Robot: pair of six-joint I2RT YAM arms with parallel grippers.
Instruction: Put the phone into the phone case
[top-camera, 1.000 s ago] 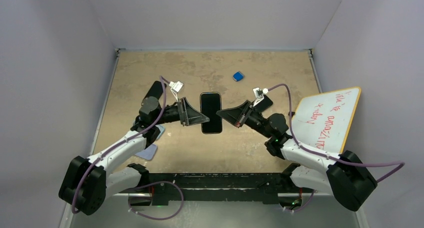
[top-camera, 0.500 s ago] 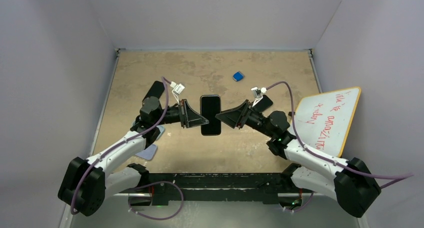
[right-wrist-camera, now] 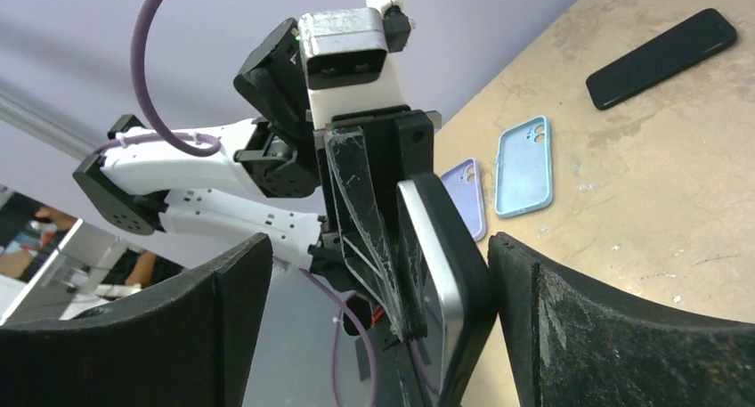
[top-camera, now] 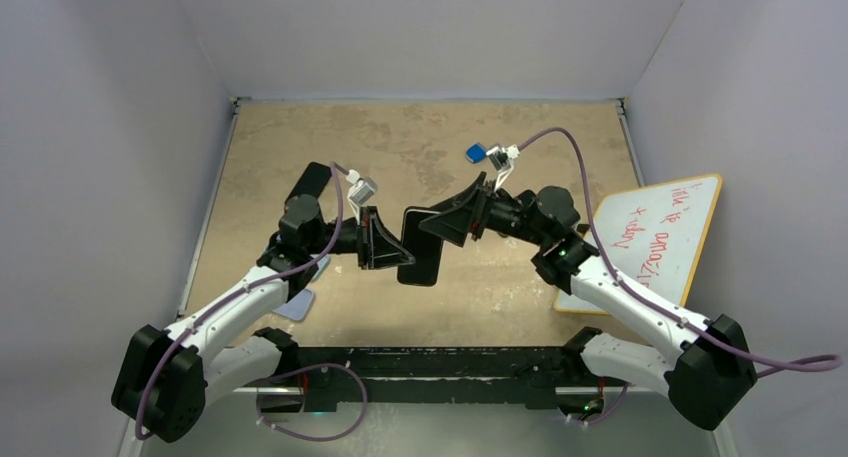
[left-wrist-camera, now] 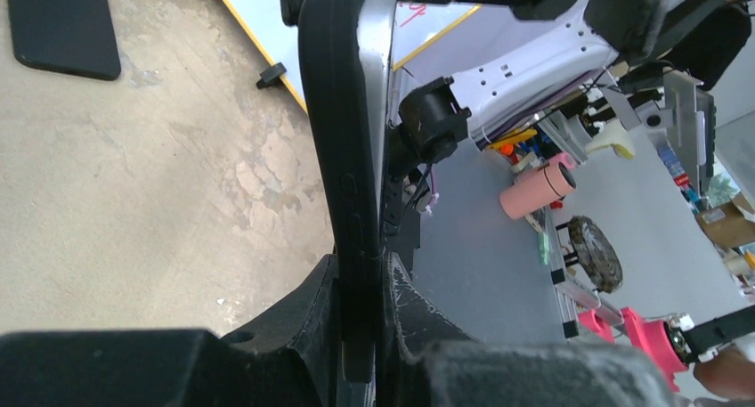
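The phone (top-camera: 421,259), dark with a silver rim, hangs nearly flat above the table's middle. A black phone case (right-wrist-camera: 470,278) covers its back; how far the phone sits in it I cannot tell. My left gripper (top-camera: 396,249) is shut on the cased phone's (left-wrist-camera: 343,113) left edge, its fingers (left-wrist-camera: 303,313) pressed to both faces. My right gripper (top-camera: 452,217) stands open just right of it. In the right wrist view the phone (right-wrist-camera: 426,247) is between the spread fingers (right-wrist-camera: 534,291), close to the right one.
A light blue case (right-wrist-camera: 523,166) and a lilac case (right-wrist-camera: 467,202) lie on the table by the left arm. A flat black slab (right-wrist-camera: 663,55) lies farther off. A small blue object (top-camera: 476,153) sits at the back, and a whiteboard (top-camera: 650,242) leans at the right wall.
My right gripper opened and let go of the phone, rising toward the back. My left gripper closed on the phone, which turned from flat to slightly tilted.
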